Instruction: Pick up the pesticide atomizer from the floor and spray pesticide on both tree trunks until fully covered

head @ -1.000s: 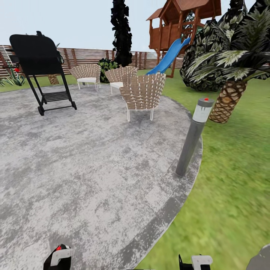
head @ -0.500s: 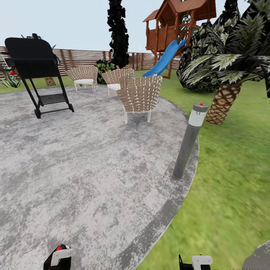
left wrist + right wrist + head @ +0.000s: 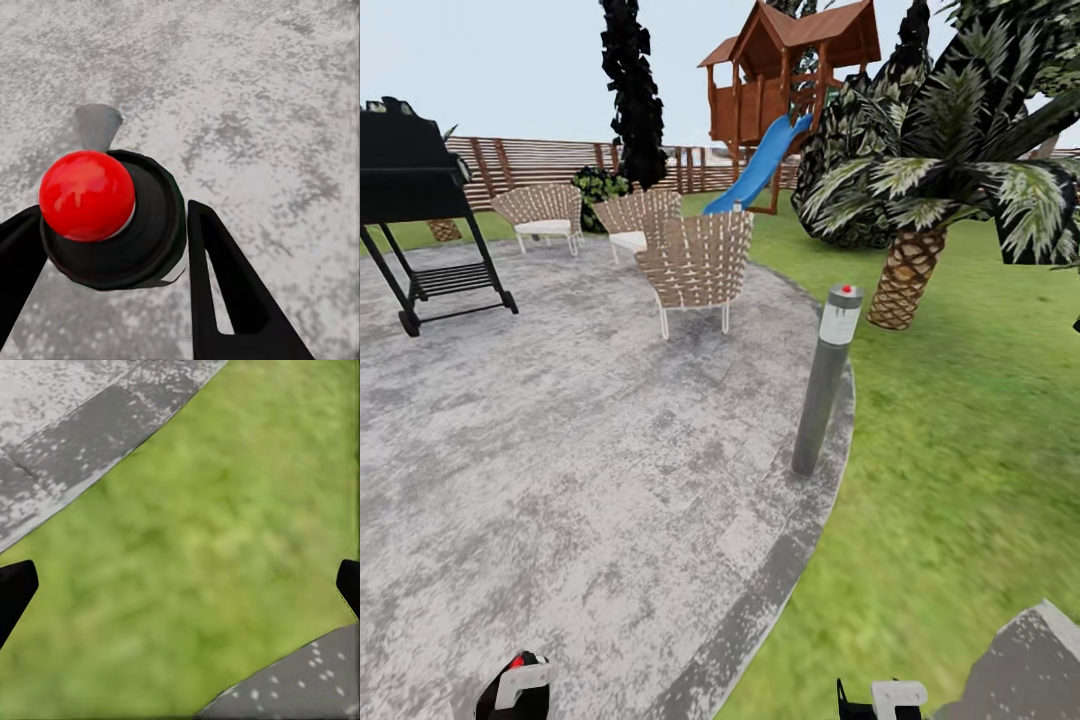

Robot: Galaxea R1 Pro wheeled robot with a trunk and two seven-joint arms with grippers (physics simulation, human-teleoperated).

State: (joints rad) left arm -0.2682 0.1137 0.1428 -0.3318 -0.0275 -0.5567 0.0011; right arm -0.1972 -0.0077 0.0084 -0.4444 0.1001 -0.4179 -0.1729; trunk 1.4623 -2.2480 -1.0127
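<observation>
Mottled grey concrete floor (image 3: 580, 450) curves beside the grass lawn (image 3: 960, 450), bearing wicker chairs (image 3: 695, 262), a black grill (image 3: 410, 190) and a bollard light (image 3: 823, 378). Left gripper (image 3: 112, 247) clamps the red-topped pesticide atomizer (image 3: 112, 217) above the paving. Right gripper (image 3: 180, 585) is spread wide over grass.

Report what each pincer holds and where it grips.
Left pincer clamps the pesticide atomizer around its dark body below the red top; right pincer is open, empty.

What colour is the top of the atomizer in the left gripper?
Bright red, on the dark pesticide atomizer; the left wrist view shows it best.
</observation>
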